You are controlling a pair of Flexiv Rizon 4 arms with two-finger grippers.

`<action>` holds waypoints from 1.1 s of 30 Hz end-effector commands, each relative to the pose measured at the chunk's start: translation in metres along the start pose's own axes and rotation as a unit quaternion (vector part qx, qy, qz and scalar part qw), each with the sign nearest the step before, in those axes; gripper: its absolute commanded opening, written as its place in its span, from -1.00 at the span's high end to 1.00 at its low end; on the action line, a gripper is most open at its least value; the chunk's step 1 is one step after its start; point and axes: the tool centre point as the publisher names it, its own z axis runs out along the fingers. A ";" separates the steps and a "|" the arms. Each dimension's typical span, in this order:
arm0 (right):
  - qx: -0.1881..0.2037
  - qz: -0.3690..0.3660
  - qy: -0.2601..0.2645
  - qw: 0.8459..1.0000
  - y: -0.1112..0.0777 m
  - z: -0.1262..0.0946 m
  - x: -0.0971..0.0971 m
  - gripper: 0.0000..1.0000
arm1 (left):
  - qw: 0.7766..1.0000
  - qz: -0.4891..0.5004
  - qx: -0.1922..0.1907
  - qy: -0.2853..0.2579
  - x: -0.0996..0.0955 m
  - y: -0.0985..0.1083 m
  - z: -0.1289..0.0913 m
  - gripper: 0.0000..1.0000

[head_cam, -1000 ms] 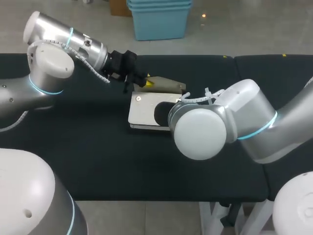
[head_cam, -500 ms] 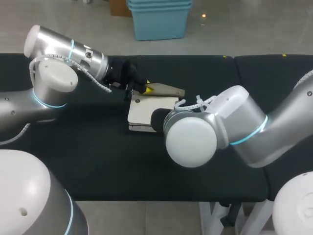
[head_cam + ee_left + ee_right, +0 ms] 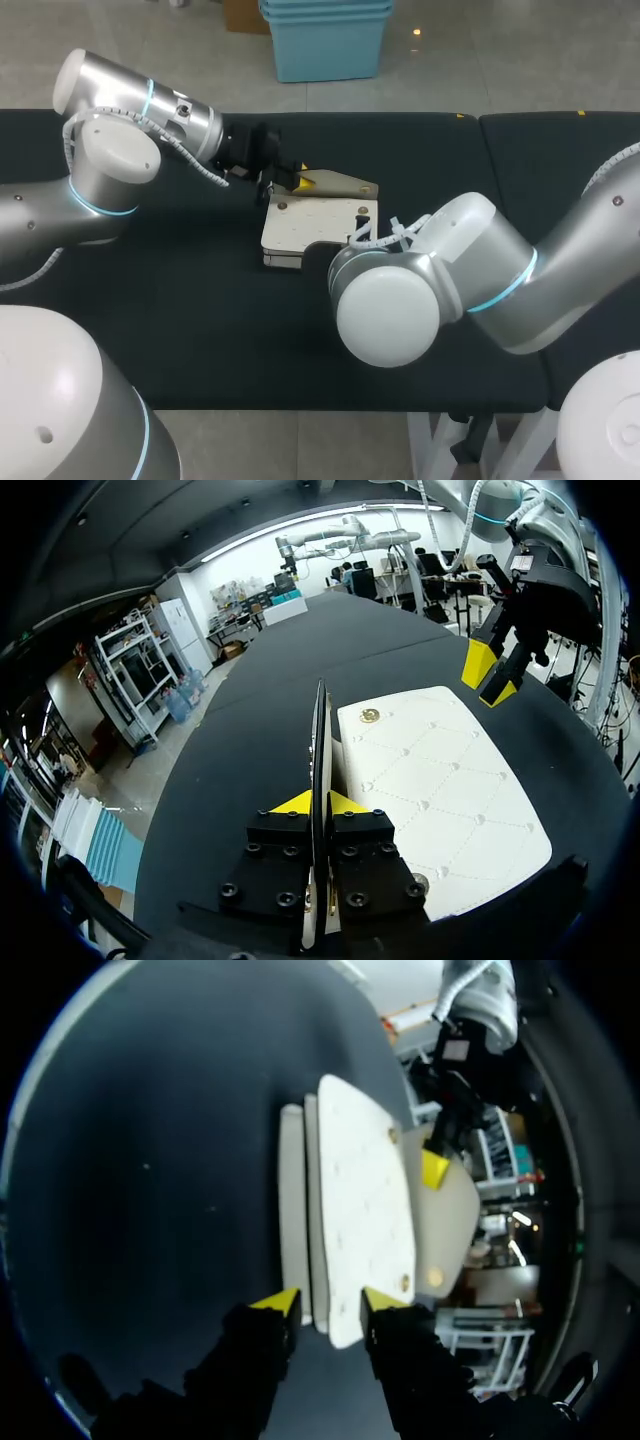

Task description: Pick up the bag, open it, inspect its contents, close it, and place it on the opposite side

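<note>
Bag (image 3: pixel 310 230) flat on table (image 3: pixel 200 320), frame centre; left end effector (image 3: pixel 290 178) pinching raised flap (image 3: pixel 342 184); right end effector (image 3: pixel 328 1302) spread at bag's right edge.

The left arm (image 3: pixel 120 150) enters from nine o'clock, its left gripper (image 3: pixel 320 802) clamped on the bag flap (image 3: pixel 342 184). The right arm (image 3: pixel 500 275) enters from four o'clock, with the right gripper (image 3: pixel 330 1302) fingers apart.
</note>
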 end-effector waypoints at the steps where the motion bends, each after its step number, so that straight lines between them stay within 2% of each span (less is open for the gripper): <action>1: 0.000 0.001 -0.009 1.000 0.004 0.014 0.003 0.25 | 1.000 0.001 0.002 0.005 -0.002 0.001 0.001 1.00; 8: 0.001 -0.002 -0.025 1.000 0.006 0.025 0.003 0.25 | 1.000 0.001 0.005 0.010 -0.004 0.003 0.000 1.00; 16: 0.016 -0.011 -0.035 0.999 0.004 0.035 0.002 0.36 | 1.000 0.004 0.004 0.014 -0.006 0.004 0.000 1.00; 19: 0.021 -0.010 -0.037 0.999 0.003 0.038 0.001 0.48 | 1.000 0.006 0.004 0.016 -0.007 0.005 0.000 1.00; 22: 0.021 -0.006 -0.042 0.999 0.001 0.040 0.000 1.00 | 1.000 0.007 0.004 0.019 -0.008 0.006 0.001 1.00; 33: 0.010 0.007 -0.052 0.999 0.000 0.041 -0.001 1.00 | 0.999 0.012 0.014 0.029 -0.007 0.009 0.005 1.00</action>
